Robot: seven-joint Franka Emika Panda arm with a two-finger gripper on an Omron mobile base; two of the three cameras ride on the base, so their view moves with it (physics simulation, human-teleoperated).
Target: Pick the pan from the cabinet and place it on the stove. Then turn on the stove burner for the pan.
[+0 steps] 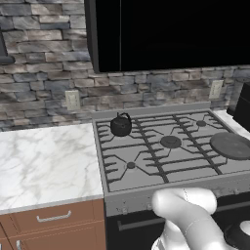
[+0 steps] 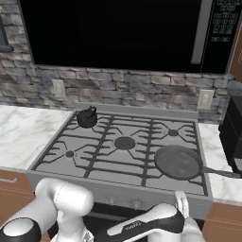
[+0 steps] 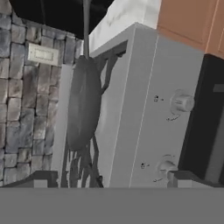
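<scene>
Pan [image 2: 178, 162] sits on the stove's [image 2: 94, 163] front-right burner, handle pointing right. My gripper [image 3: 109, 179], fingers spread and empty, hangs low at the front panel. Knob [image 3: 183, 103] lies ahead, offset toward one fingertip; needs recentring, I reckon.

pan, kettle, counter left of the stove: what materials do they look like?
Pan: dark grey, matte, no glare, probably coated or cast metal. Kettle: black with a faint sheen, likely enamelled or painted metal. Counter: white with grey veining, smooth, reads as marble or a marble-look slab. All rendered, so these are guesses from the look.
</scene>
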